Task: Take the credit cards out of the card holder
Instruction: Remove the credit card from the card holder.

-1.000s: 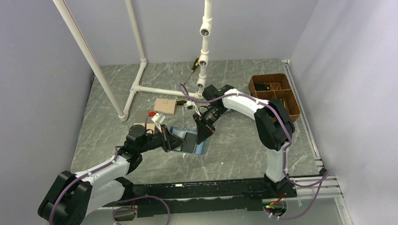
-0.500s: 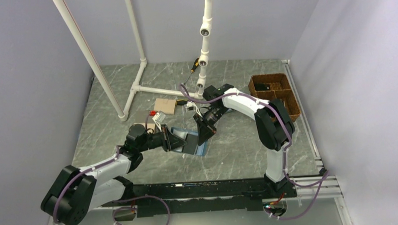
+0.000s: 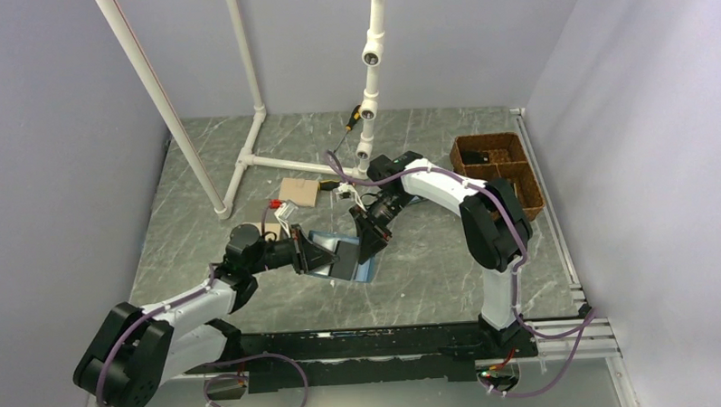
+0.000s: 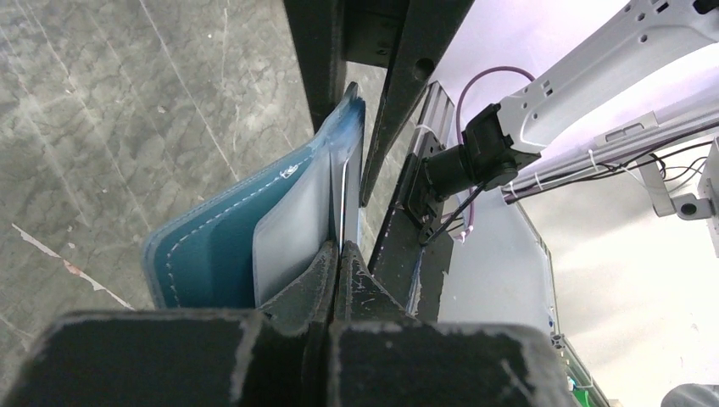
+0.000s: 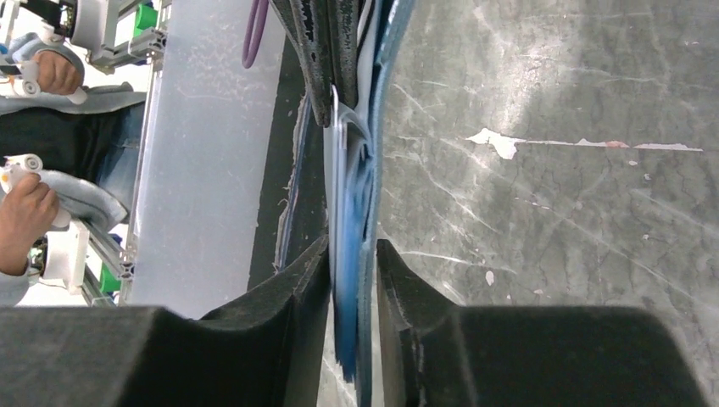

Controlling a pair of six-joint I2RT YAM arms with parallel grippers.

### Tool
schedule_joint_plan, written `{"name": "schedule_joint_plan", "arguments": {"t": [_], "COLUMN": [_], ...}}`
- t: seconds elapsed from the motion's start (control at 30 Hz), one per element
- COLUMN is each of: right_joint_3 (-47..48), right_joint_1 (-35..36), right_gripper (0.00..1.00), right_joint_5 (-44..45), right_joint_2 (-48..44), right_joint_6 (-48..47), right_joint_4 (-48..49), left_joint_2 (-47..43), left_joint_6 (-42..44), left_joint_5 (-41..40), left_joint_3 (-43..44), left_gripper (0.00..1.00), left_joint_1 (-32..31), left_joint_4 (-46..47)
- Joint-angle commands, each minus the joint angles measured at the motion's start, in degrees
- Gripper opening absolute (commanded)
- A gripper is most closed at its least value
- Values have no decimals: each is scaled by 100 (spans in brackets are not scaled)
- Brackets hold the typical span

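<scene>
Reaching in from the left, the left tool [image 3: 321,256] was pressed together on a thin edge of the card holder [image 3: 348,261], which stood part-open near the middle of the table [image 3: 431,264]. In the left wrist view its fingers [image 4: 305,275] met with no gap. The teal cover [image 4: 212,250] rose beside them, and a pale grey card [image 4: 292,233] sat against the inside, its lower end hidden behind one finger. Whether that card was itself pinched could not be told. Just to the right, the right tool [image 3: 372,244] stood slightly open around the holder's other half, a finger to each side of the blue edge [image 5: 356,254]. A brown basket [image 3: 486,138] stood well apart at the far right.
</scene>
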Motion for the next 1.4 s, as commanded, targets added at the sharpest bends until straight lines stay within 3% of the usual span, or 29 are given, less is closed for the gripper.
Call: {"name": "schedule_joint_plan", "arguments": {"t": [0.0, 0.27, 0.47, 0.63, 1.07, 1.37], "right_joint_3": [181, 212, 272, 299, 368, 379], "right_joint_1": [41, 48, 54, 57, 57, 57], "right_gripper": [30, 31, 7, 2, 0, 0], "right_joint_5": [-246, -278, -341, -359, -417, -421], "right_joint_2": [8, 51, 55, 60, 123, 147], "right_joint_6": [-273, -365, -537, -595, -814, -830], "right_joint_4": [-20, -122, -289, -370, -579, -612], "left_joint_2": [-291, -494, -547, -518, -264, -123], "left_joint_6": [-58, 91, 155, 95, -191, -377], "left_joint_5": [-36, -124, -116, -19, 558, 701], "left_joint_3": [-56, -41, -9, 12, 55, 48], "left_gripper": [0, 0, 0, 0, 15, 19], "left_joint_1": [37, 53, 55, 71, 229, 317], "left_joint_4": [164, -135, -273, -230, 132, 372]}}
